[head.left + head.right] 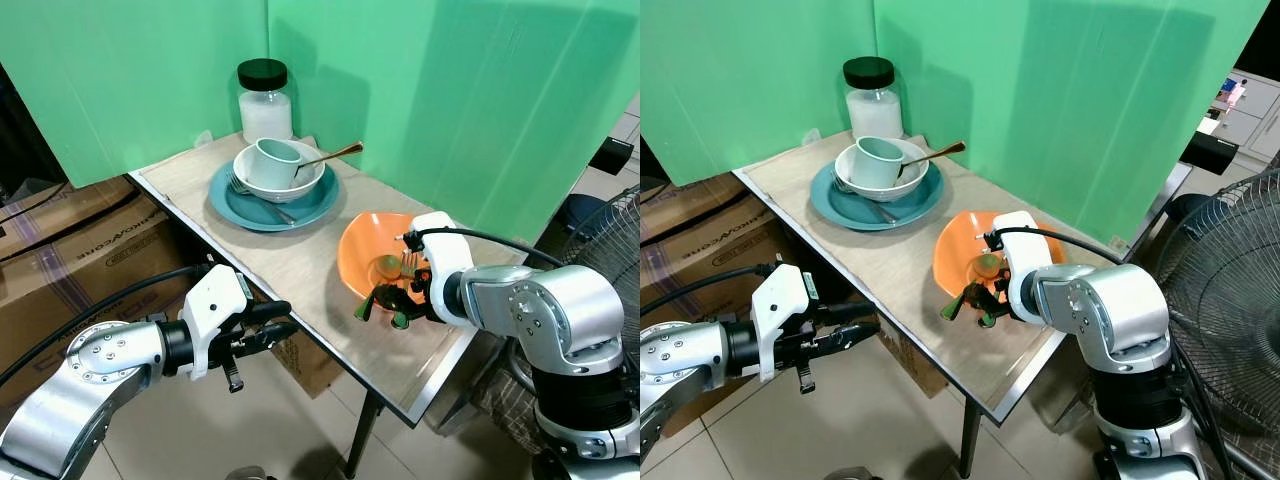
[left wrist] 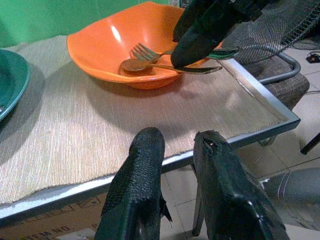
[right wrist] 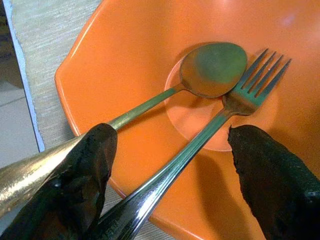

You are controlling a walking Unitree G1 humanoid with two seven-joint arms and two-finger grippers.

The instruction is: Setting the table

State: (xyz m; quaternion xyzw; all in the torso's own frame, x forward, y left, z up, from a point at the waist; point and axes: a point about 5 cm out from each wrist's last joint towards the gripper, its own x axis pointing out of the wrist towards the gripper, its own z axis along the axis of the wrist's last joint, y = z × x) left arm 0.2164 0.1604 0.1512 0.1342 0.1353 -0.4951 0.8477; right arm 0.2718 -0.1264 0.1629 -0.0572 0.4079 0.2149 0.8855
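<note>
Right wrist view looks down into the orange bowl (image 3: 150, 110), where a spoon (image 3: 212, 70) and a fork (image 3: 250, 87) lie side by side, heads in the bowl's round centre and handles running out over the rim toward the camera. The right gripper (image 3: 170, 165) hangs just above them with its two black fingers (image 3: 270, 175) spread wide, one on each side of the handles; whether a finger touches either handle cannot be told.

From the head cameras, the orange bowl sits near the front right edge of the desk (image 1: 290, 265), which is covered by a pale woven mat and backed by green panels (image 1: 450, 90). Farther back on the desk stands a teal plate (image 1: 272, 203) carrying a white bowl (image 1: 285, 178); a pale green cup (image 1: 275, 163) lies tilted inside that bowl, a gold-handled utensil (image 1: 335, 154) sticks out over its rim, and a second fork (image 1: 255, 195) rests on the plate. Behind them is a glass jar (image 1: 264, 100) with a black lid and white contents.

The left gripper (image 1: 270, 325) is held off the desk's front edge, above the tabletop level, holding nothing, its fingers (image 2: 140, 190) close together with a narrow gap between them, pointing toward the orange bowl.

Cardboard boxes (image 1: 90, 245) stand on the floor to the left; printing shows on one side, only partly readable. A fan's wire guard (image 1: 1230, 290) stands at the right.
</note>
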